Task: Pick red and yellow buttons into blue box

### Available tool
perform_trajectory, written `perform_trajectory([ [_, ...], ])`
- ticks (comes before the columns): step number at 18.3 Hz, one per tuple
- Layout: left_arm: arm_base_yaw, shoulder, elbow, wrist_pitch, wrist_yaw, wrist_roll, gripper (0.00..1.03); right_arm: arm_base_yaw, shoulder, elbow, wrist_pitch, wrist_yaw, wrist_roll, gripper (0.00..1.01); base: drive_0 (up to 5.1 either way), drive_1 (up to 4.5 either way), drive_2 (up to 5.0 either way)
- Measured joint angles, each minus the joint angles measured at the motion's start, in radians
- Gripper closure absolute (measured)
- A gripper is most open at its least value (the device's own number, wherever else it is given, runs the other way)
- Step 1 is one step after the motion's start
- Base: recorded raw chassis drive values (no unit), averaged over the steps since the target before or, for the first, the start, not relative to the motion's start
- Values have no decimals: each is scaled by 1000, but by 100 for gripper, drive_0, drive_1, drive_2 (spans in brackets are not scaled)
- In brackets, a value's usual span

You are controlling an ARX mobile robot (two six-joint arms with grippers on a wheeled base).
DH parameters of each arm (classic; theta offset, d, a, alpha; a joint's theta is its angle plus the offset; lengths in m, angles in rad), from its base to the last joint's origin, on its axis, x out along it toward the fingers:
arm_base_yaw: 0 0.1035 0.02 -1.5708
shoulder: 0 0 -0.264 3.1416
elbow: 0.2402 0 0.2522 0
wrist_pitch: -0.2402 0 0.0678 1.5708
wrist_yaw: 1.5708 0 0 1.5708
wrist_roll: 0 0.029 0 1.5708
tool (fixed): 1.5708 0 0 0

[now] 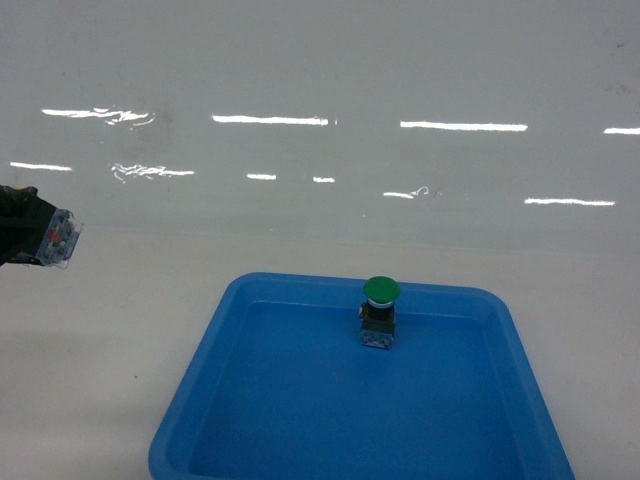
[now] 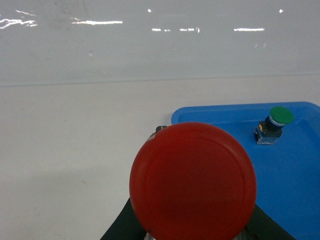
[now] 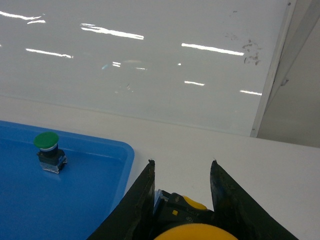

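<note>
While the left gripper [image 2: 192, 235] pinches the red button [image 2: 193, 181] and the right gripper [image 3: 182, 200] has its jaws closed on the yellow button [image 3: 192, 231], neither button has reached the blue box [image 1: 200, 370], so picking appears done and placing remains. In the head view the box lies at about six o'clock, holding only a green button [image 1: 379, 310] upright near its twelve-o'clock wall, and the left gripper's load shows at nine o'clock, well clear of the rim. The right gripper is outside that view; its wrist view puts the box at about eight o'clock.
</note>
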Motion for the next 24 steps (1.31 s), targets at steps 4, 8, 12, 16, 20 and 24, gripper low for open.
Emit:
perform_trajectory([
  [4, -52, -56, -16, 80, -79, -46, 81, 0, 0, 0, 0, 0, 0, 71, 0, 0, 0],
  [8, -52, -55, -16, 81, -79, -49, 81, -2, 2, 0, -3, 2, 0, 71, 4, -261, 269],
  [12, -51, -55, -16, 81, -80, -50, 81, -5, 0, -1, 0, 0, 0, 71, -6, -430, 418],
  [16, -45, -55, -16, 82, -87, -50, 81, -4, -4, -1, 3, -1, 0, 71, 267, -457, 177],
  [20, -52, -55, -17, 81, -82, -50, 81, -5, -4, -2, 0, 0, 0, 71, 452, -403, -45],
  [24, -51, -58, -17, 84, -82, -50, 81, -5, -6, -2, 4, 0, 0, 71, 491, -292, -194],
])
